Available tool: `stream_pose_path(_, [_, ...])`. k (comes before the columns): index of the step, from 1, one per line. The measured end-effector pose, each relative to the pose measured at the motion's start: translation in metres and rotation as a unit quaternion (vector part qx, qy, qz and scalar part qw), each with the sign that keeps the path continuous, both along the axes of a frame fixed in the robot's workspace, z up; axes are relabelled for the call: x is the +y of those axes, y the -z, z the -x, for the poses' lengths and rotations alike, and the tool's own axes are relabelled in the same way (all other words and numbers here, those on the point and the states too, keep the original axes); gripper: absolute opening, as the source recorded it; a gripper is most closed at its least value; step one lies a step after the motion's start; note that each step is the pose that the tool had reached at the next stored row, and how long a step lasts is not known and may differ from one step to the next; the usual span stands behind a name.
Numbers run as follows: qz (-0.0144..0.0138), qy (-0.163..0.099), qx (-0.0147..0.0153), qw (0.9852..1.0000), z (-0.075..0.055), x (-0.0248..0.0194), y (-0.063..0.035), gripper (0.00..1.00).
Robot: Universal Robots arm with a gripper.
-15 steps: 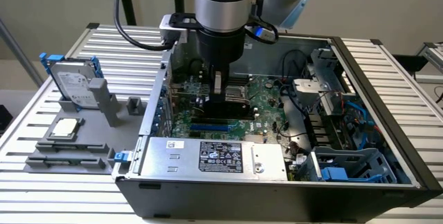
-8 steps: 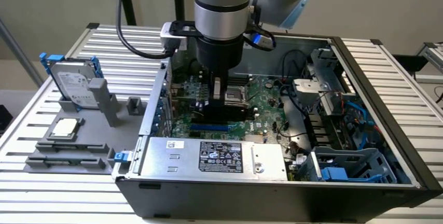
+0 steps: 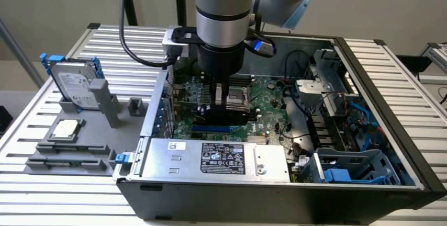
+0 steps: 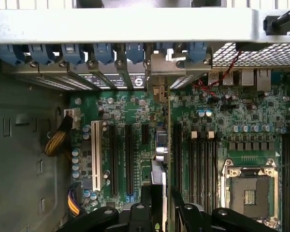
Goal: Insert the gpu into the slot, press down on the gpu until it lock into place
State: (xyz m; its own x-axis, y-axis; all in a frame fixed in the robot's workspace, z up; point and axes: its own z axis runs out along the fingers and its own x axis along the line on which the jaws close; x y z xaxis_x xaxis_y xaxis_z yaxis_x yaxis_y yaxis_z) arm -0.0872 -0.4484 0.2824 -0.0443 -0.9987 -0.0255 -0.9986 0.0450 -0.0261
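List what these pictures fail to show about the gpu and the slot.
- Exterior view: whether the gpu has its lower edge in the slot; the gripper and the card's own body cover the join.
- Wrist view: most of the slot; the card, seen edge-on, stands over it.
- Exterior view: the print on the power-supply label; too small.

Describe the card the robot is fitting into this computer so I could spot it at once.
Inside the open computer case, next to the big grey labelled power-supply box, lies the green motherboard. Standing on edge over it, gripped by the arm's fingers by the bright-blue slot, is the gpu. It is the only flat black card there, far thinner than the grey box.
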Motion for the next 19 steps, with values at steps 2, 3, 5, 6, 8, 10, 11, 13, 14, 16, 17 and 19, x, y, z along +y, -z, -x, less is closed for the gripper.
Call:
stream_pose_path(2, [-0.0006,-0.002,0.0,1.0,0.0001,-0.0001,0.0011,0.26])
stream_pose_path(3, [-0.0006,-0.002,0.0001,1.0,0.0001,0.0,0.0011,0.26])
stream_pose_path(5, [-0.0007,-0.002,0.0001,1.0,0.0001,0.0,0.0012,0.26])
stream_pose_path(6, [-0.0007,-0.002,0.0001,1.0,0.0,0.0,0.0012,0.26])
stream_pose_path(8, [-0.0007,-0.002,0.0,1.0,0.0,0.0,0.0014,0.26])
stream_pose_path(10, [-0.0009,-0.002,0.0003,1.0,0.0,0.0,0.0023,0.26])
stream_pose_path(11, [-0.0007,-0.002,0.0009,1.0,0.0,0.0,0.0026,0.26])
stream_pose_path(13, [-0.0007,-0.002,0.0027,1.0,0.0,0.0,0.0033,0.26])
stream_pose_path(14, [-0.0007,-0.002,0.0037,1.0,0.0001,0.0,0.0037,0.26])
stream_pose_path(16, [-0.0007,-0.002,0.0054,1.0,0.0001,0.0,0.0043,0.26])
stream_pose_path(17, [-0.0008,-0.002,0.0059,1.0,0.0001,0.0,0.0047,0.26])
stream_pose_path(19, [-0.0007,-0.002,0.0072,1.0,0.0001,0.0,0.0054,0.26])
